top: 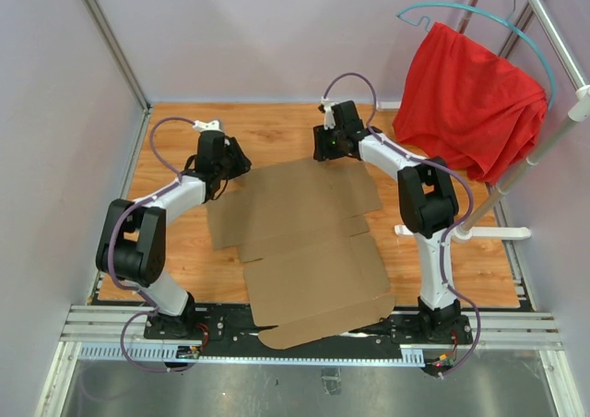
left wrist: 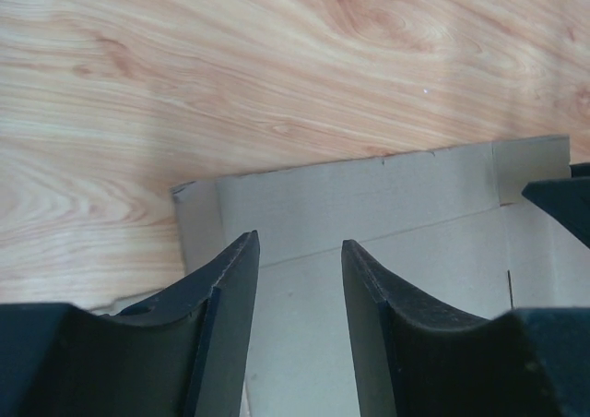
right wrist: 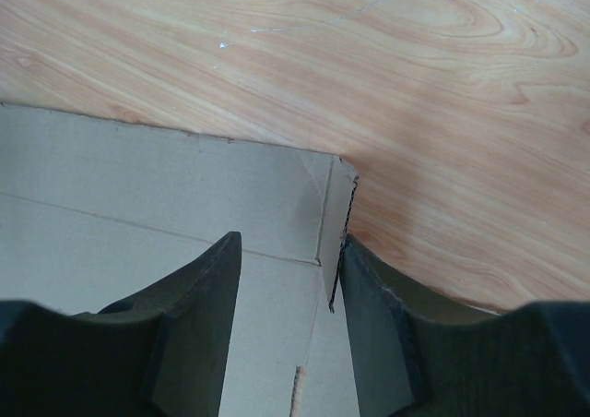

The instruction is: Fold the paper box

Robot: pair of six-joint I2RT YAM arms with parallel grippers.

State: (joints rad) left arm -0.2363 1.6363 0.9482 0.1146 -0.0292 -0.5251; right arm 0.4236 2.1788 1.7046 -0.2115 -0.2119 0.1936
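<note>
Table: wood-grain top (top: 277,126) between pale walls, with the arm bases along its near edge.
Paper box: brown cardboard (top: 313,260), unfolded and lying flat from the table's middle to its near edge, where a rounded flap overhangs the rail; crease lines and side flaps show.
Red cloth: (top: 470,103) draped on a teal hanger beyond the table's far right corner.
Left gripper: (left wrist: 300,246) low over the box's far left corner flap, jaws parted with bare cardboard showing in the gap, gripping nothing.
Right gripper: (right wrist: 290,242) low over the box's far right corner, jaws apart; the flap's ragged edge runs just beside the right-hand finger (right wrist: 378,325), not pinched.
</note>
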